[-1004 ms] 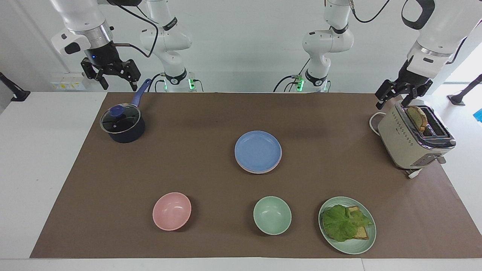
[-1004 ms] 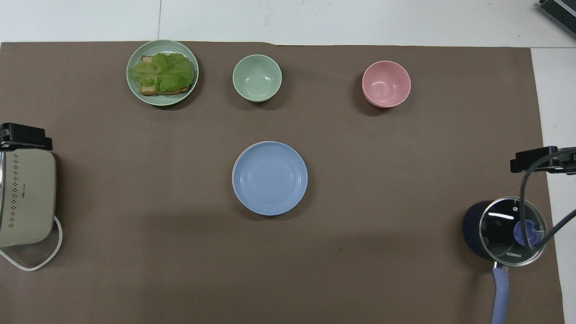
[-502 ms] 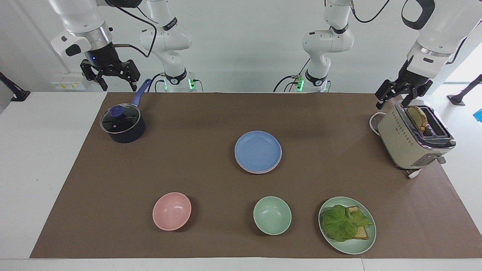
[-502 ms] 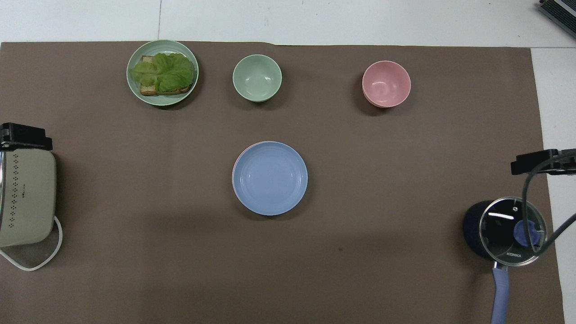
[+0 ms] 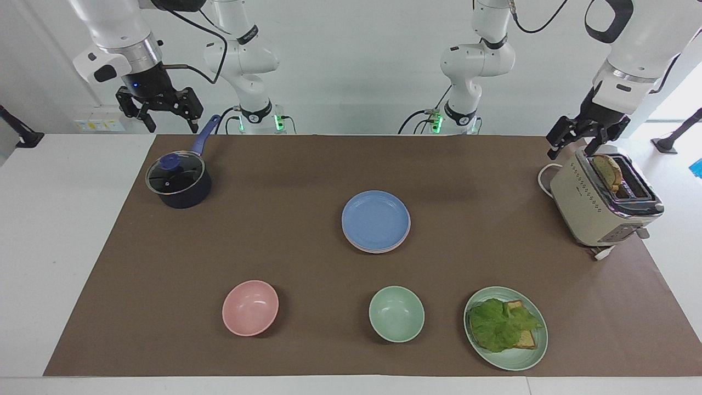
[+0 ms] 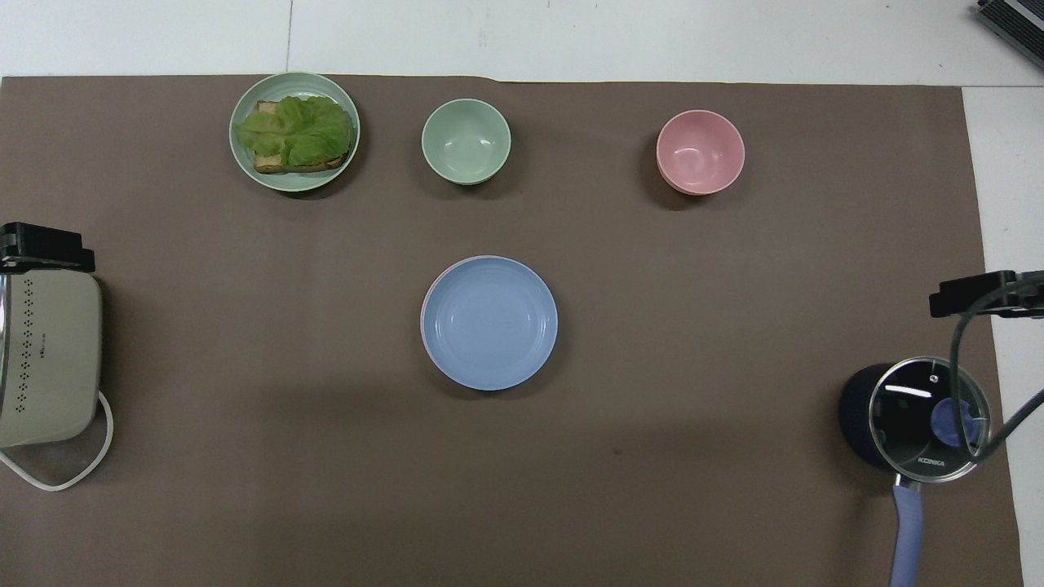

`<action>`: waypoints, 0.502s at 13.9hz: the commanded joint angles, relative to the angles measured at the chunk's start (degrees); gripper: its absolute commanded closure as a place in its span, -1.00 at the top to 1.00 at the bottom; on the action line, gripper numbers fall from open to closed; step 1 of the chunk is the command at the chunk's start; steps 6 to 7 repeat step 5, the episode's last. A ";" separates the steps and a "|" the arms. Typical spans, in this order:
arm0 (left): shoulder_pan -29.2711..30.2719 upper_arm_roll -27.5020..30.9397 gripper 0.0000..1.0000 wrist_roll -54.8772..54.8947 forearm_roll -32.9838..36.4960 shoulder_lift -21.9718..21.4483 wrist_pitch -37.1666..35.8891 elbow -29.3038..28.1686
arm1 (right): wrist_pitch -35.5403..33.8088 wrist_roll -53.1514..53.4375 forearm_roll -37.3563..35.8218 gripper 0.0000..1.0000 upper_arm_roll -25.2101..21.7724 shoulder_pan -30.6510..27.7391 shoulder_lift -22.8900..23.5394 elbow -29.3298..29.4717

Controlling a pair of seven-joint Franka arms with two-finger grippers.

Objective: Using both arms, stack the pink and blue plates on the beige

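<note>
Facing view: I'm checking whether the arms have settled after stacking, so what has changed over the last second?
Only the right tool moved: it shifted a little sideways over the table edge by the saucepan, open and empty. The left tool stayed open over the toaster, holding nothing. The blue plate lies as before on top of the stack, with a pink rim showing beneath it; the bowls and the lettuce plate did not shift.
</note>
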 commanded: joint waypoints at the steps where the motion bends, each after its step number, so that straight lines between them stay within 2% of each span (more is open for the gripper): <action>1: -0.88 0.79 1.00 0.29 0.83 -0.34 -0.75 0.03 | 0.72 -1.71 -0.68 1.00 0.10 -0.65 -1.44 -1.64; 7: -0.88 0.79 1.00 0.20 0.83 -0.34 -0.75 0.03 | 0.63 -1.54 -0.68 1.00 0.10 -0.65 -1.44 -1.56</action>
